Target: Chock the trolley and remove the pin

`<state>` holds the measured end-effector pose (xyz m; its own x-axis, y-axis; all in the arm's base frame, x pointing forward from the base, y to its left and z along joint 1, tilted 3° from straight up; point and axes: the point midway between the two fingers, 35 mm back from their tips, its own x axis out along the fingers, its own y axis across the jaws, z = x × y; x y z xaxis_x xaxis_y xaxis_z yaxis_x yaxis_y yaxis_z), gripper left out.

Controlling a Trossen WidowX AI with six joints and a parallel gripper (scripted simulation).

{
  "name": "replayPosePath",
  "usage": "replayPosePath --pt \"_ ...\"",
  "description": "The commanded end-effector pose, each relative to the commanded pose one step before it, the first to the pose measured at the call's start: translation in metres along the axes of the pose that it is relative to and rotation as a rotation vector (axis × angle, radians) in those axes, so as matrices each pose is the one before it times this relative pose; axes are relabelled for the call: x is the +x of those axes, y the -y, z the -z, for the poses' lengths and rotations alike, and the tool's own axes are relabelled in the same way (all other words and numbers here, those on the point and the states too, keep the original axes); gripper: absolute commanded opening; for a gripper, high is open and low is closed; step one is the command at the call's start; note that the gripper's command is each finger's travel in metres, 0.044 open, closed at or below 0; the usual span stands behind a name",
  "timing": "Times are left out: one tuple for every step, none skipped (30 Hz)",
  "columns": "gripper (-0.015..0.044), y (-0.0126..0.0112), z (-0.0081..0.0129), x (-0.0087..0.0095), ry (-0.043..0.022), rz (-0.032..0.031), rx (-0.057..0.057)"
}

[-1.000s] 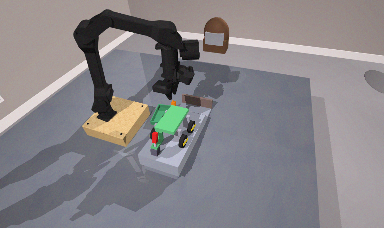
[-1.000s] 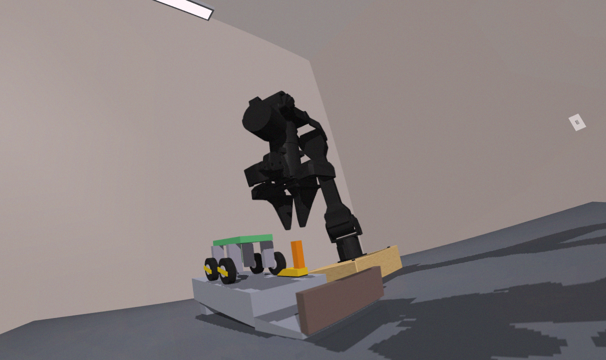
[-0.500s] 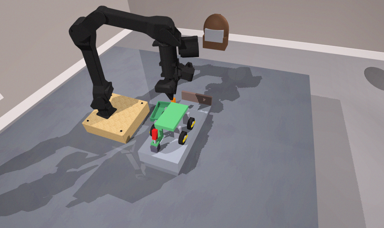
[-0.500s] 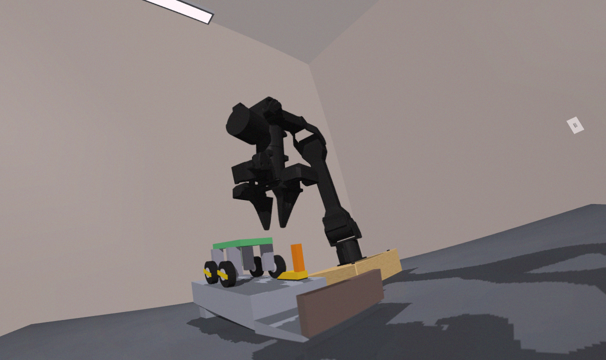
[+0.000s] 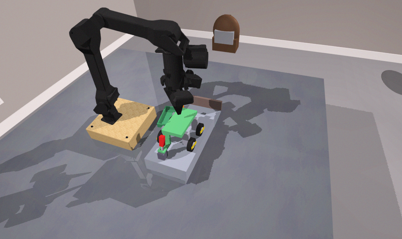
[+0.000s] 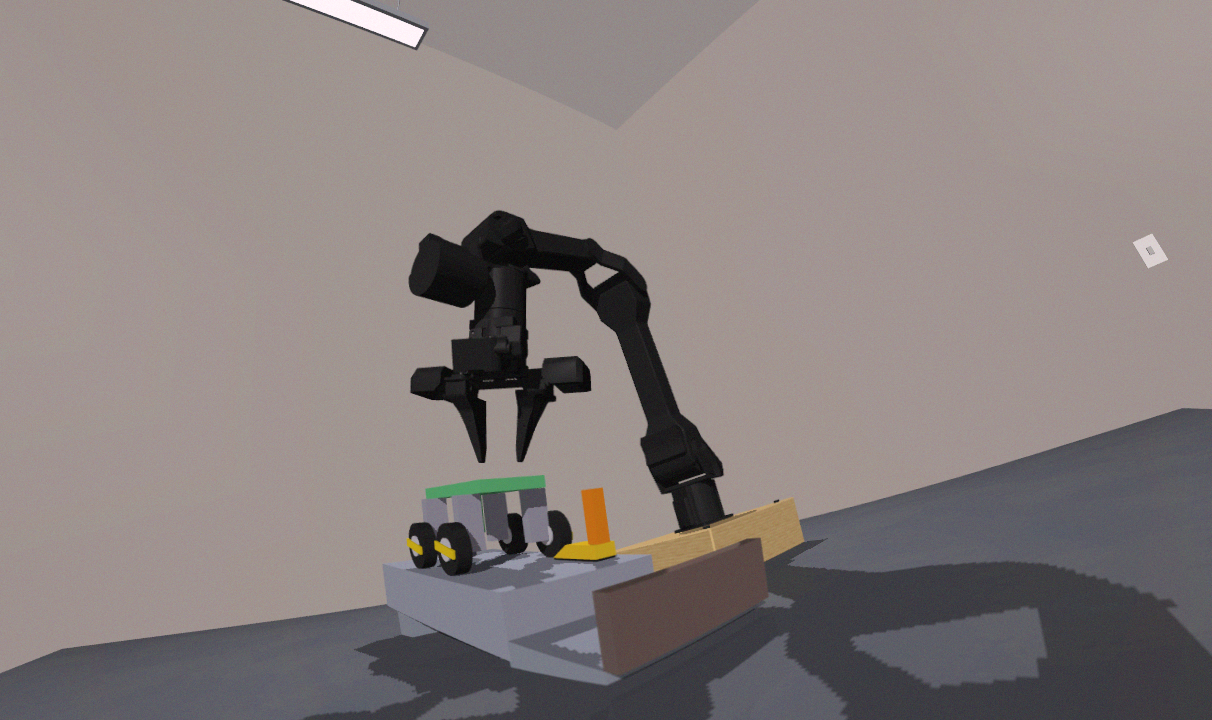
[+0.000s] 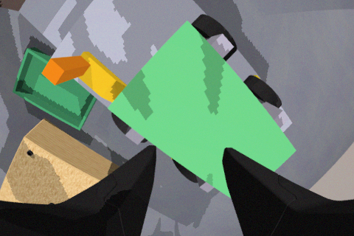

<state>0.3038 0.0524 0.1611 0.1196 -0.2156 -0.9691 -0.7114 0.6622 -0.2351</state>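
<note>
The arm (image 5: 92, 59) is matte black throughout, built of blocky, faceted links with a fat cylindrical wrist motor. Its gripper (image 6: 501, 458) ends in two tapered, pointed black fingers.

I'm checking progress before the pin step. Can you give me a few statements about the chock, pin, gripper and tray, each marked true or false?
1. The gripper holds the chock. False: it hangs open above the trolley deck, holding nothing.
2. The chock sits on the ramp by a trolley wheel. True.
3. The pin lies in the tray. False: it stands upright at the trolley's uphill end.
4. The tray has nothing in it in the wrist view. True.
5. The chock's handle is blue. False: it is orange.
</note>
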Motion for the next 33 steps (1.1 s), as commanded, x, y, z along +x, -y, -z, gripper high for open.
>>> replayPosePath --pt "0.0190 0.01782 0.01155 -0.00087 -0.01876 0.01582 -0.1688" --pt "0.0190 0.00298 0.00316 0.00017 -0.00467 0.00185 -0.0372" --pt "0.0190 0.00281 0.00331 0.00018 -0.00479 0.00159 -0.0372" --pt "0.0190 0.00264 0.00345 0.00019 -0.00491 0.00133 -0.0372" --pt "0.0190 0.00246 0.00358 0.00021 -0.00500 0.00106 -0.0372" --pt "0.0190 0.00228 0.00371 0.00022 -0.00508 0.00078 -0.0373" --pt "0.0190 0.00209 0.00382 0.00024 -0.00515 0.00050 -0.0373" --pt "0.0190 0.00189 0.00392 0.00025 -0.00520 0.00021 -0.0373" --pt "0.0190 0.00169 0.00401 0.00026 -0.00524 -0.00008 -0.0373" --pt "0.0190 0.00149 0.00410 0.00028 -0.00526 -0.00037 -0.0373" --pt "0.0190 0.00128 0.00417 0.00029 -0.00526 -0.00067 -0.0373" --pt "0.0190 0.00106 0.00423 0.00031 -0.00525 -0.00096 -0.0373" --pt "0.0190 0.00085 0.00428 0.00032 -0.00522 -0.00126 -0.0373" --pt "0.0190 0.00063 0.00432 0.00033 -0.00518 -0.00155 -0.0373" --pt "0.0190 0.00041 0.00434 0.00035 -0.00511 -0.00185 -0.0373" --pt "0.0190 0.00019 0.00436 0.00036 -0.00504 -0.00214 -0.0374" --pt "0.0190 -0.00004 0.00437 0.00037 -0.00494 -0.00243 -0.0374" --pt "0.0190 -0.00026 0.00436 0.00039 -0.00483 -0.00271 -0.0374" --pt "0.0190 -0.00039 0.00355 0.00033 -0.00385 -0.00242 -0.0306" --pt "0.0190 -0.00032 0.00212 0.00020 -0.00227 -0.00154 -0.0183" --pt "0.0190 -0.00012 0.00070 0.00007 -0.00075 -0.00053 -0.0061" --pt "0.0190 0.00000 0.00000 0.00000 0.00000 0.00000 0.0000" --pt "0.0190 0.00000 0.00000 0.00000 0.00000 0.00000 0.0000" --pt "0.0190 0.00000 0.00000 0.00000 0.00000 0.00000 0.0000" --pt "0.0190 0.00000 0.00000 0.00000 0.00000 0.00000 0.0000" --pt "0.0190 0.00000 0.00000 0.00000 0.00000 0.00000 0.0000" --pt "0.0190 0.00000 0.00000 0.00000 0.00000 0.00000 0.0000" --pt "0.0190 0.00000 0.00000 0.00000 0.00000 0.00000 0.0000" --pt "0.0190 0.00001 -0.00002 0.00024 -0.00001 0.00000 0.0000" --pt "0.0190 0.00003 -0.00006 0.00073 -0.00002 0.00000 0.0000" --pt "0.0190 0.00004 -0.00006 0.00096 -0.00002 0.00000 0.0000" --pt "0.0190 0.00005 -0.00009 0.00146 -0.00003 0.00001 0.0000" --pt "0.0190 0.00004 -0.00006 0.00159 -0.00004 0.00001 0.0000"
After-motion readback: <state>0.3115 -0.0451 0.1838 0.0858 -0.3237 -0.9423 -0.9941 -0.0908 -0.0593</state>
